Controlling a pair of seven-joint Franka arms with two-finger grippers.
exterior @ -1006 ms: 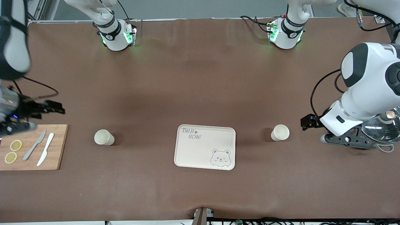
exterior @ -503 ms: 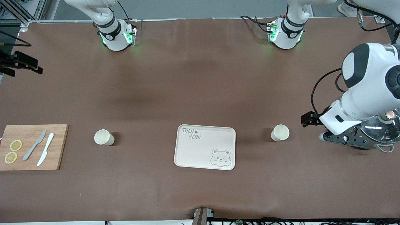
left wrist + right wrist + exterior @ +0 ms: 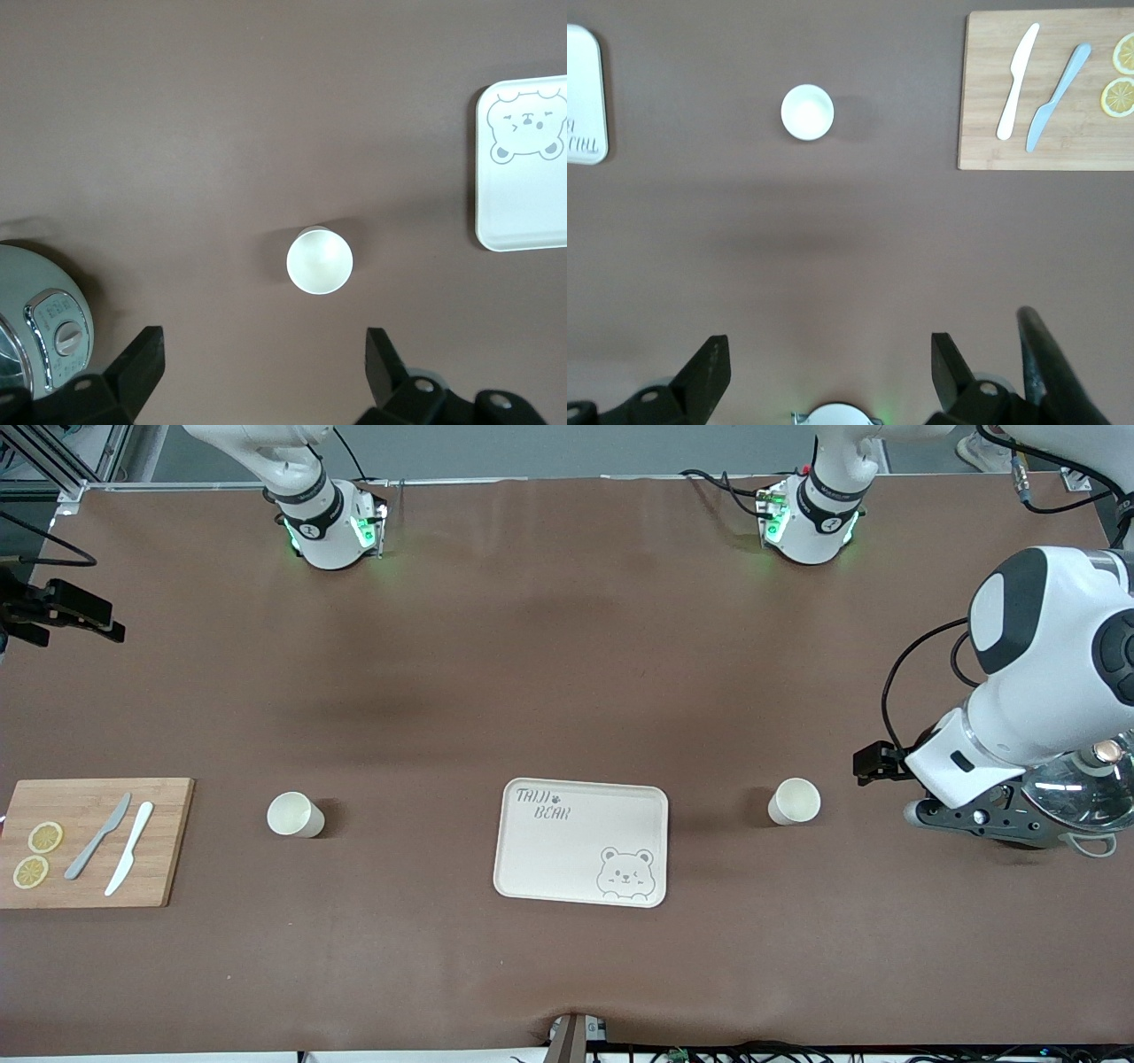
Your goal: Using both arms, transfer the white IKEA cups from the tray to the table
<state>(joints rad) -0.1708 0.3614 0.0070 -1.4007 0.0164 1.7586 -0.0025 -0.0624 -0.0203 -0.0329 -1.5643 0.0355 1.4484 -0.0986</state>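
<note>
Both white IKEA cups [image 3: 295,815] [image 3: 794,801] already sit upright on the table [image 3: 567,646] either side of the empty tray [image 3: 580,841], left pincer [image 3: 261,359] and right pincer [image 3: 824,367] both spread wide and empty, and those cups look light, rigid and slick, so I'd pinch across the wall just under the rim.

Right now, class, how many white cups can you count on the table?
2. One cup stands between the cutting board and the tray; the other cup stands beside the tray toward the left arm's end. None appears hidden.

arms [image 3: 1036,682]: white shells, black joints | bases [image 3: 330,531]: green-lit | cables: black | left pincer [image 3: 261,367]: black
</note>
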